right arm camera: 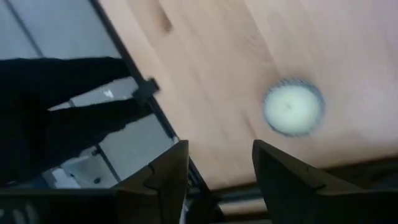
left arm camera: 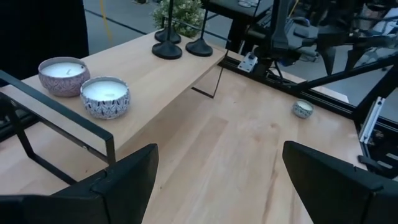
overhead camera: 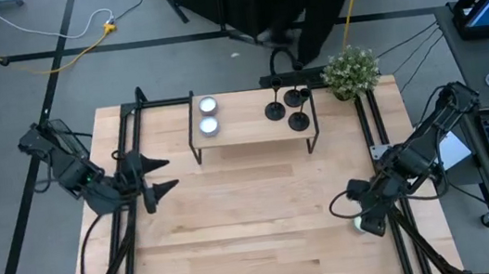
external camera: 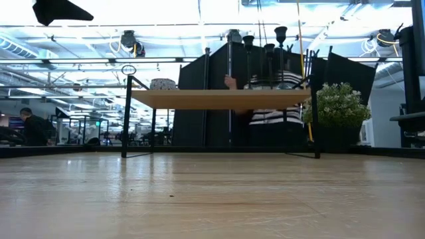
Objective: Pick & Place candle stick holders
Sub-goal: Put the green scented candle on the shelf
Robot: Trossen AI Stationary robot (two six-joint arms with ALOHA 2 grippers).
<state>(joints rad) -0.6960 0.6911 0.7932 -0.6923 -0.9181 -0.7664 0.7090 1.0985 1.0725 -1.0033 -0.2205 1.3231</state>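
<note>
Waiting: 3 candle stick holders (overhead camera: pixel 286 108) upright at shelf (overhead camera: pixel 244 132) right end; rigid, light, tippy; grasp stems. Left gripper (overhead camera: pixel 158 176) wide open, empty; right gripper (right arm camera: pixel 217 163) open, empty, above tealight (right arm camera: pixel 292 107).

candle stick holders (left arm camera: pixel 176 38) — tops cut off by the edge; small candle (right arm camera: pixel 292 107) blurred.

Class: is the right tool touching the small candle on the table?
Apart. In the right wrist view, bare wood shows between the right tool and the small candle.
</note>
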